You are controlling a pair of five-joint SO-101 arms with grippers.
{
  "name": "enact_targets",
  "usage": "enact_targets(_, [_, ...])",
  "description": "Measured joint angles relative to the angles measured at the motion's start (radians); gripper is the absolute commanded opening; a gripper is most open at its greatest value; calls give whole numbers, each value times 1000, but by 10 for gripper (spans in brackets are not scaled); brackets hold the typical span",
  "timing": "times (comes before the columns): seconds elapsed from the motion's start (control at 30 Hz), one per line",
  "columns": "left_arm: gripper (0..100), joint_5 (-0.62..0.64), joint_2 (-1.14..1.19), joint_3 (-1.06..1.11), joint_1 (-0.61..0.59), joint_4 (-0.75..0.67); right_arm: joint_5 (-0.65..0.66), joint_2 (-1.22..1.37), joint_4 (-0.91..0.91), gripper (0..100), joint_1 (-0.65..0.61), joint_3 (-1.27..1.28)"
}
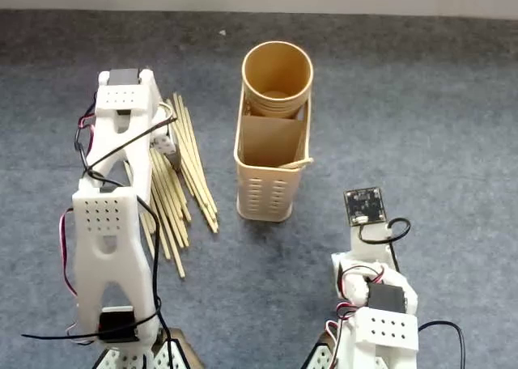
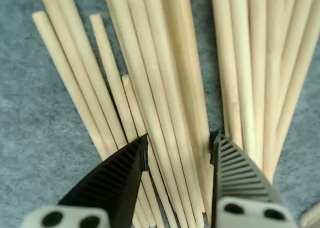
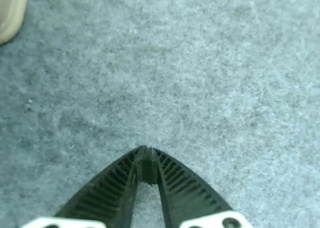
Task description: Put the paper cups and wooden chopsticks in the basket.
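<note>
The chopsticks (image 1: 194, 163) lie in a loose pile on the grey surface (image 1: 429, 102), on the left side, partly under the left arm (image 1: 113, 215). Their nearest edge is just beside the basket (image 1: 264, 195) but does not touch it, so only a narrow strip of surface is between them. The left gripper (image 2: 180, 138) stands low over the pile with its fingers (image 2: 120, 173) open, and several sticks run through the gap between them; whether the fingers touch the sticks, I cannot tell. The basket stands upright near the middle and has two compartments: the cups (image 1: 277, 74) sit stacked in the far one, their rim higher than the basket wall. To the right of the basket and beyond it the surface is wide and bare, up to the far edge, where a pale strip begins. The right arm (image 1: 376, 304) is at the near right, well apart from the basket, and the right gripper (image 3: 146, 150) hangs over bare surface with the fingers closed together, holding nothing. A beige edge (image 3: 10, 13) shows at the border of the right wrist view. A small dark board (image 1: 364, 205) sits on the right arm; its marks are too small to read.
</note>
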Motion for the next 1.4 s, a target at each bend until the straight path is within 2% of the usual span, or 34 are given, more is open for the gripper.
enact_targets(0.1, [10,2,3,-15,5,0,0,0,0,5,0,0])
enact_targets(0.13, [1,-3,5,-29,5,2,0,0,0,5,0,0])
enact_targets(0.47, [5,-133,5,-379,11,6,0,0,0,5,0,0])
enact_targets(0.83, [5,-141,-160,-804,175,29,0,0,0,5,0,0])
enact_targets(0.97, [5,-141,-227,-830,210,21,0,0,0,5,0,0])
enact_targets(1.1, [5,-127,-305,-830,269,-49,0,0,0,5,0,0])
enact_targets(1.4, [5,-130,-459,-830,496,-75,0,0,0,5,0,0])
